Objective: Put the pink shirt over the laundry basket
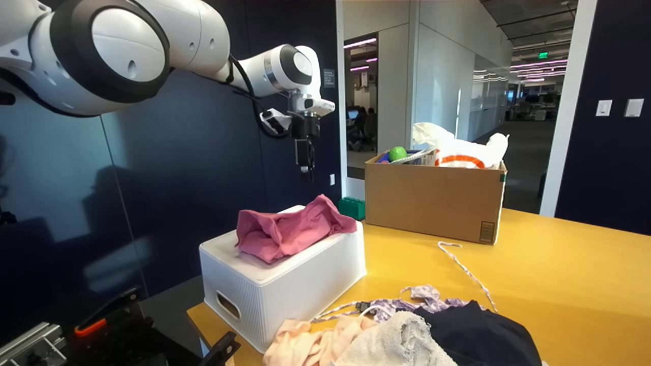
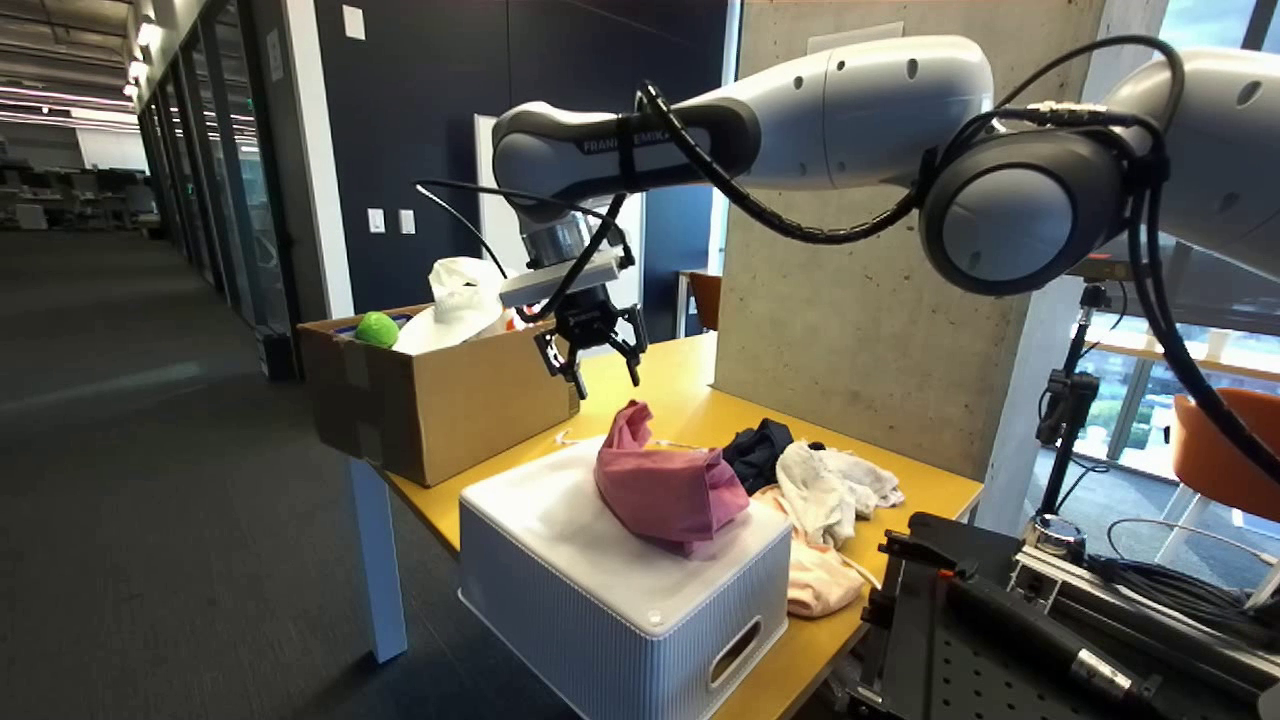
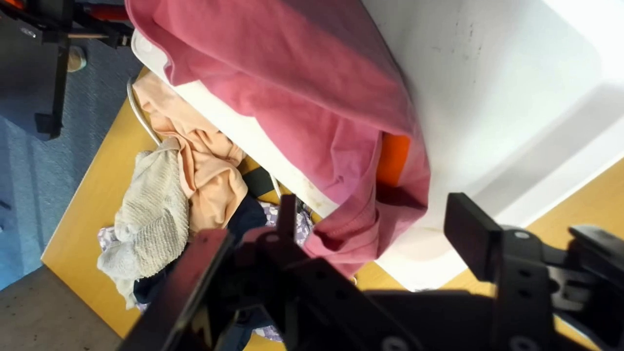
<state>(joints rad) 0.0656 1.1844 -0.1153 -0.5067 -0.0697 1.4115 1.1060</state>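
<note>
The pink shirt point(image 1: 292, 231) lies crumpled across the flat closed top of the white laundry basket point(image 1: 310, 284). The basket looks upside down, with a hand hole in its end wall. Both also show in an exterior view, the shirt point(image 2: 665, 490) towards the clothes side of the basket point(image 2: 560, 590). My gripper point(image 2: 608, 383) is open and empty above the shirt, apart from it; it also hangs there in an exterior view point(image 1: 306, 170). In the wrist view the fingers point(image 3: 375, 219) stand wide apart, with the shirt point(image 3: 292, 92) and basket top point(image 3: 487, 97) below. An orange patch shows inside a shirt fold.
A cardboard box point(image 1: 432, 203) with a white bag and a green ball stands on the yellow table point(image 1: 569, 269). A green block point(image 1: 352, 208) is beside it. Peach, grey and navy clothes point(image 1: 396, 343) lie against the basket. A thin cord point(image 1: 468, 272) lies on the table.
</note>
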